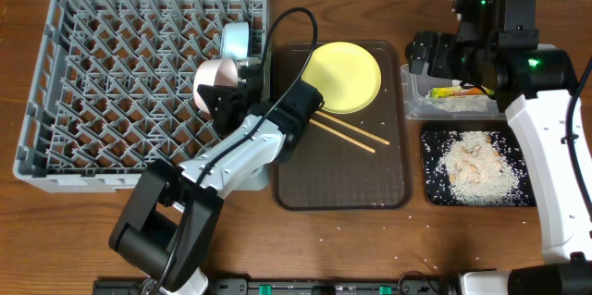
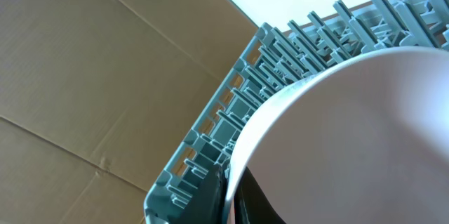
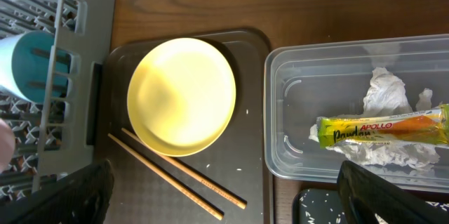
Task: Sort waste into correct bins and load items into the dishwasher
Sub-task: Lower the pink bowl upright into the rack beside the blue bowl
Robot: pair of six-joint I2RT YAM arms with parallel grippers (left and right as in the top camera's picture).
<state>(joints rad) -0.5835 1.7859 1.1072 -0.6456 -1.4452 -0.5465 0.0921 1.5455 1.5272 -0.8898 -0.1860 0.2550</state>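
My left gripper is shut on the rim of the white bowl, holding it tilted over the right side of the grey dishwasher rack. The bowl fills the lower right of the left wrist view, one dark finger inside its rim. A light blue bowl stands on edge in the rack. The yellow plate and the chopsticks lie on the brown tray. My right gripper hangs open above the clear bin, which holds the green-and-yellow wrapper. Rice covers the black tray.
Crumpled white tissue lies under the wrapper in the clear bin. A few rice grains are scattered on the wooden table near the front edge. The left arm reaches across the gap between rack and brown tray.
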